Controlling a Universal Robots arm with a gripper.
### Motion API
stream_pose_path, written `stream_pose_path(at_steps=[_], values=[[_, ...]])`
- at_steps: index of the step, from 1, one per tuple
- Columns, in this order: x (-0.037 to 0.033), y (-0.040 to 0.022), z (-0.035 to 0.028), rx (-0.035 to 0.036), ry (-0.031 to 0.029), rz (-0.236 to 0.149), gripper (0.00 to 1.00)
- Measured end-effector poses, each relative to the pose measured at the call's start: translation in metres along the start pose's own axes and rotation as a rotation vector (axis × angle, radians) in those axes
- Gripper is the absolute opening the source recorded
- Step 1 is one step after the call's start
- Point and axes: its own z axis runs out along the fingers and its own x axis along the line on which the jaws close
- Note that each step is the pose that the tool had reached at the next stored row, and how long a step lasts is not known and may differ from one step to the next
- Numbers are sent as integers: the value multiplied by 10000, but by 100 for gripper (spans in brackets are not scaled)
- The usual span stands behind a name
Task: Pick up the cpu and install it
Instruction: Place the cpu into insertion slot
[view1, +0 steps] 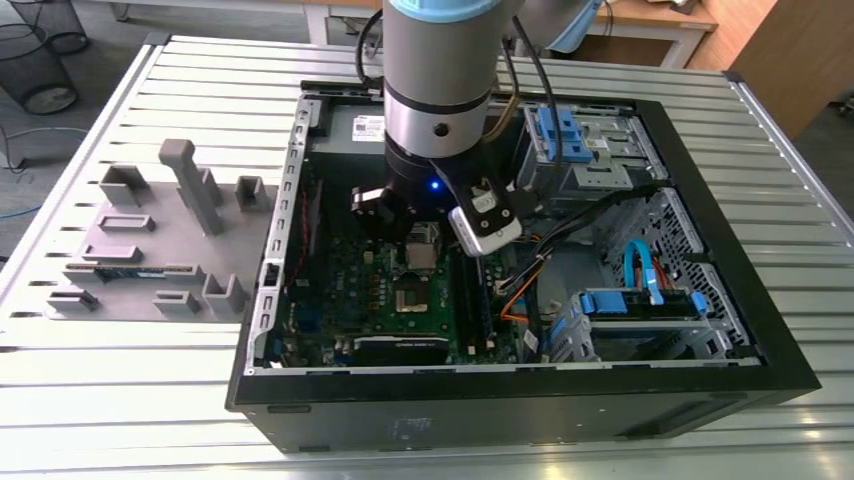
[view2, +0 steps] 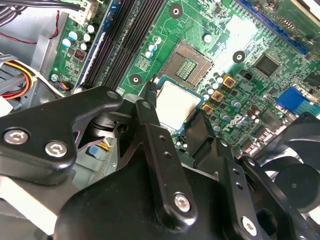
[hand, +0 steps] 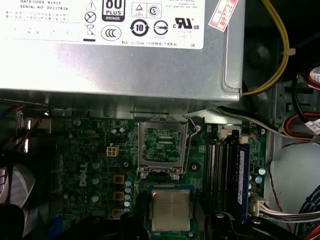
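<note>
Figure: the end effector (view2: 176, 107) works inside the open computer case (view1: 534, 410). Its fingers (view2: 150, 120) pinch opposite edges of the cpu (view2: 172, 100), which you see held flat and just clear of the motherboard (hand: 90, 165). The empty socket (hand: 160, 144), its retaining frame open, lies just beyond the chip, away from the power supply (hand: 125, 70). Chip and socket edges run roughly parallel. The cpu sits beside the socket, not yet over it.

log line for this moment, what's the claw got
claw: shut on cpu | cpu: held above motherboard, beside open socket | socket: empty | install: not done
</note>
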Motion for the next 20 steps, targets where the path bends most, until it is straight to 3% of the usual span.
stream_pose_path(at_steps=[20], values=[[2,-1,78,0,0,0,47]])
